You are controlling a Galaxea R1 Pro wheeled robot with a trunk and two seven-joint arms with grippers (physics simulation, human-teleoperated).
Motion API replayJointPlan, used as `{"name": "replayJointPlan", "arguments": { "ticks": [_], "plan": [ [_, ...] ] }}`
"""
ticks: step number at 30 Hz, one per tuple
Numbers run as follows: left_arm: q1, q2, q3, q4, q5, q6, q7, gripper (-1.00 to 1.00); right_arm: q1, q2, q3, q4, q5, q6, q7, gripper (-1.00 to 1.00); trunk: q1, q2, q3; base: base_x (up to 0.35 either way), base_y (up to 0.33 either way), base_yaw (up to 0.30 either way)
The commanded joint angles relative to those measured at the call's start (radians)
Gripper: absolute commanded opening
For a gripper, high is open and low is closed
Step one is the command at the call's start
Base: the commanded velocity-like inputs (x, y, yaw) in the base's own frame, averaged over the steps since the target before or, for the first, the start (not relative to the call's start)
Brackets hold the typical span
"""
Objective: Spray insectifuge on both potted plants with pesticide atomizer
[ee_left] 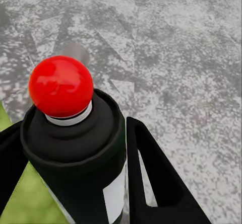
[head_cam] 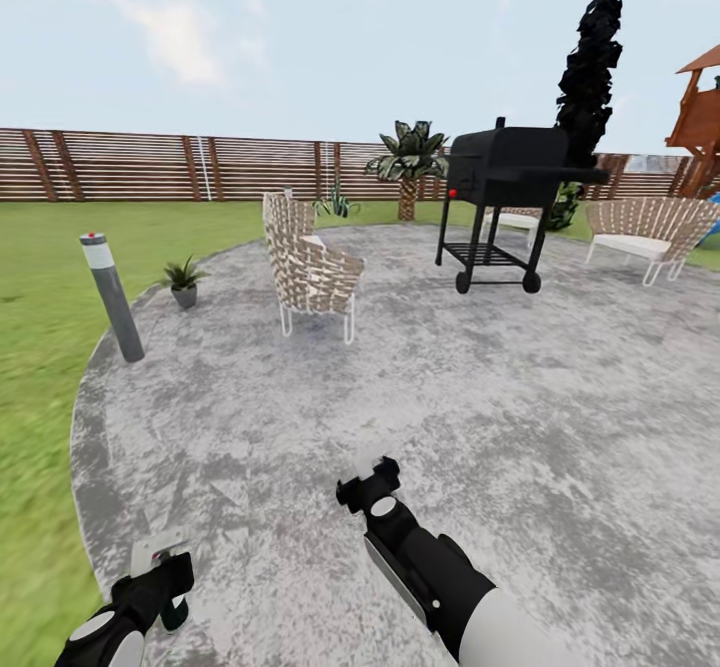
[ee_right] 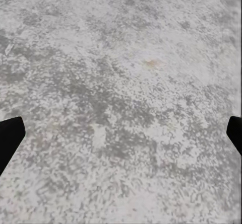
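The pesticide atomizer (ee_left: 75, 148) sits gripped in the left hand (ee_left: 75, 183), dark body with a white label patch, red ball tip pointing out over the paving; a black finger (ee_left: 151, 178) presses its side and the other finger shows at the frame edge. In the head view that left hand (head_cam: 160, 572) hangs low at the near left, just inside the curved edge where the grey stone paving (head_cam: 450, 377) meets the lawn (head_cam: 40, 347).

The right hand (head_cam: 368, 482) reaches forward over the middle of the paving, forearm slanting up from the lower right. Its wrist camera shows its two dark fingertips (ee_right: 10, 138) wide apart at opposite frame edges, bare stone between them, holding nothing.

Plenty of open stone ahead. At the left rim a small potted plant (head_cam: 184, 281) in a grey pot stands right on the paving's edge, with a tilted grey bollard lamp (head_cam: 112, 297) just nearer and to its left. A woven chair (head_cam: 308, 272) sits beyond, near the plant's right. Farther back, a second spiky plant (head_cam: 337, 203) by the lawn edge, too small to make out clearly. A black grill (head_cam: 503, 202) on wheels stands centre-right, another woven chair (head_cam: 650, 232) far right, a palm (head_cam: 408, 162) and a slatted fence (head_cam: 150, 165) closing the back.
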Motion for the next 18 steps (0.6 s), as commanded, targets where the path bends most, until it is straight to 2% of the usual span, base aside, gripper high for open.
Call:
{"name": "replayJointPlan", "arguments": {
  "ticks": [1, 3, 5, 8, 10, 12, 16, 18],
  "plan": [
    [0.000, 0.000, 0.000, 0.000, 0.000, 0.000, 0.000, -1.00, 0.000, 0.000, 0.001, 0.001, 0.001, -0.006, -0.037, 1.00, 0.000, 0.000, 0.000, 0.313, 0.126, 0.000],
    [0.000, 0.000, 0.000, 0.000, -0.001, 0.000, 0.000, -1.00, 0.000, 0.000, 0.003, 0.001, 0.001, -0.032, -0.068, 1.00, 0.000, 0.000, 0.000, 0.313, 0.127, 0.000],
    [0.000, 0.000, 0.000, 0.000, -0.002, 0.000, 0.000, -1.00, 0.001, 0.000, 0.007, 0.000, 0.001, -0.054, -0.068, 1.00, 0.000, 0.000, 0.000, 0.313, 0.127, 0.000],
    [0.000, 0.000, 0.000, 0.000, -0.003, 0.000, 0.000, -1.00, 0.001, 0.000, 0.009, 0.012, 0.001, -0.102, -0.041, 1.00, 0.000, 0.000, 0.000, 0.313, 0.125, 0.000],
    [0.000, 0.000, 0.000, 0.000, -0.003, 0.000, 0.000, -1.00, 0.001, 0.000, 0.005, 0.020, 0.003, -0.102, -0.013, 1.00, 0.000, 0.000, 0.000, 0.313, 0.120, 0.000],
    [0.000, 0.000, 0.000, -0.007, -0.001, -0.001, -0.001, -1.00, 0.001, 0.000, 0.005, 0.011, 0.006, -0.111, -0.014, 1.00, 0.000, 0.000, 0.000, 0.313, 0.118, 0.000],
    [0.044, 0.001, 0.000, -0.105, 0.002, -0.006, -0.004, -1.00, 0.001, 0.000, 0.005, -0.035, -0.005, -0.103, -0.017, 1.00, 0.000, 0.000, 0.000, 0.312, 0.129, 0.009],
    [0.057, 0.002, 0.000, -0.118, 0.002, -0.060, -0.004, -1.00, 0.001, 0.000, 0.006, -0.040, -0.006, -0.098, -0.017, 1.00, 0.000, 0.000, 0.000, 0.311, 0.134, 0.160]
  ]
}}
